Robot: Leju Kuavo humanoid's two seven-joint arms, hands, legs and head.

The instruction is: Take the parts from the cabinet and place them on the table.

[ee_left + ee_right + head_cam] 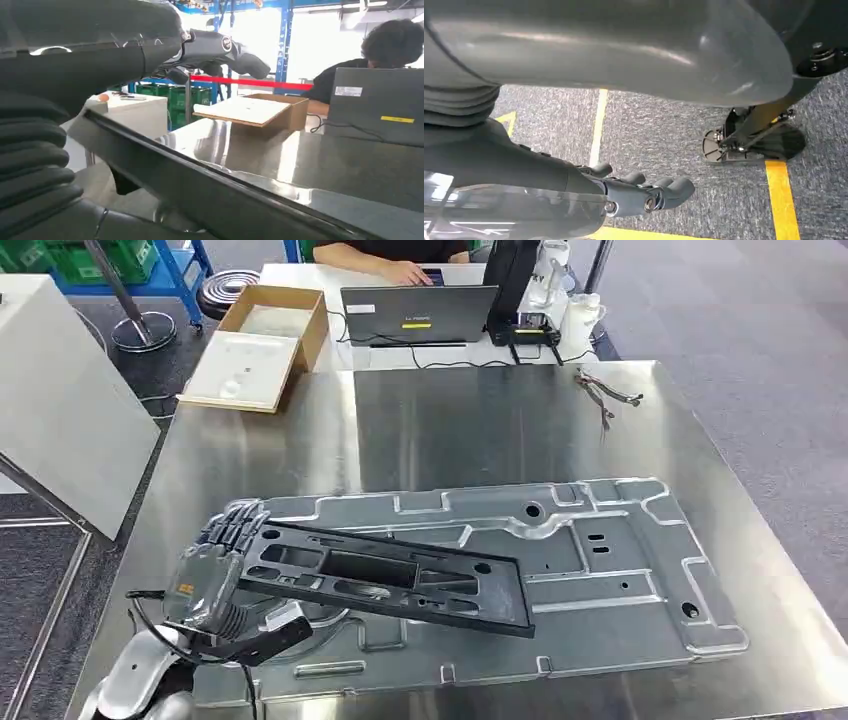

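A long black plastic frame [400, 575] lies slanted across a large silver stamped metal panel [600, 560] on the steel table [450, 410]. My left hand [215, 575] grips the frame's left end, fingers [235, 525] over its far edge and thumb under the near edge. In the left wrist view the frame's edge [200, 185] runs diagonally below the left hand's fingers [220, 50]. The frame's right end rests on the panel. My right hand [644, 192] hangs above the carpeted floor with nothing in it, fingers loosely extended.
A white cabinet [60, 390] stands at the left of the table. Beyond the far edge are a cardboard box [262, 345] with white foam, a laptop [418, 312] and a seated person [390, 255]. A small wire tool [605, 395] lies at the table's far right.
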